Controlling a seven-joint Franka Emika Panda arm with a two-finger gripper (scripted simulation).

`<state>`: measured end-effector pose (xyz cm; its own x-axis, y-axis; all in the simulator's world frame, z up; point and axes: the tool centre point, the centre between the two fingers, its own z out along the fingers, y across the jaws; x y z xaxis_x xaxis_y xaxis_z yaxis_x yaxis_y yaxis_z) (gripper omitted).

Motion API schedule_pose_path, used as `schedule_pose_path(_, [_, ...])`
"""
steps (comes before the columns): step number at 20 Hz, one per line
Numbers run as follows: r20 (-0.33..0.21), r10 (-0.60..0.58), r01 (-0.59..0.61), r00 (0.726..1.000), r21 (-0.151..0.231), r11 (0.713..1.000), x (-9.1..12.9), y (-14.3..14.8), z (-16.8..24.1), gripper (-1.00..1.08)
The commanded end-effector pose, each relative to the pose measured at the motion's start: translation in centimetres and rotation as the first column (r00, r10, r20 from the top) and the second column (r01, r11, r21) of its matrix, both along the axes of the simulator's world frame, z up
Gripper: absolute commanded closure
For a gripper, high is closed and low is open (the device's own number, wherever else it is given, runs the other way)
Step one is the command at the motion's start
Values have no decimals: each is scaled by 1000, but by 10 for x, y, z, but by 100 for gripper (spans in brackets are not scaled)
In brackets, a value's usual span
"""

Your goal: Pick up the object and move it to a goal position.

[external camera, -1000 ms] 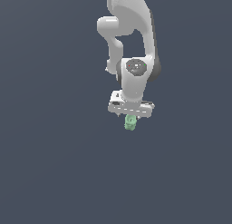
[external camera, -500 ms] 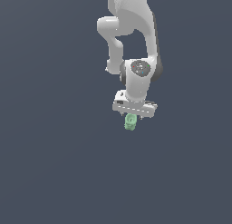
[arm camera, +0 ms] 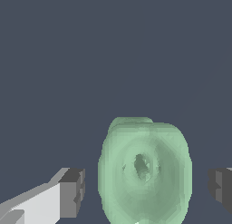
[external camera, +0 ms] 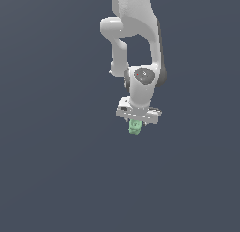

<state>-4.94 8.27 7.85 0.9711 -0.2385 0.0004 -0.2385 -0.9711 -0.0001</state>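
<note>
The object point(external camera: 135, 128) is a small pale mint-green knobbly block, sticking out just below the white bar of my gripper point(external camera: 136, 124) in the exterior view. The wrist view shows the object point(arm camera: 144, 166) large, with a dark dimple in its middle. It sits between the two dark fingertips point(arm camera: 72, 191), and a clear gap of grey ground shows on each side. My gripper point(arm camera: 147, 191) is open around the block and its pads do not touch it. The far fingertip is cut off by the picture's edge.
Plain dark grey-blue ground point(external camera: 56, 170) fills both views. The white arm point(external camera: 140, 43) rises above the gripper to the exterior view's upper edge. No other object, container or goal marker shows.
The gripper's bar has sunk a little lower over the green block and drifted slightly to the exterior view's right. The block has stayed where it was.
</note>
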Motion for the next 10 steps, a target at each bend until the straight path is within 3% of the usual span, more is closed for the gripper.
schedule_pose_path(1, [-1, -1, 1, 1000, 0, 1000, -1, 0, -13, -92])
schedule_pose_path(9, [-1, -2, 2, 1000, 0, 1000, 0, 1, -31, -92])
schedule_pose_path(10, [-1, -2, 2, 1000, 0, 1000, 0, 1, -31, 108])
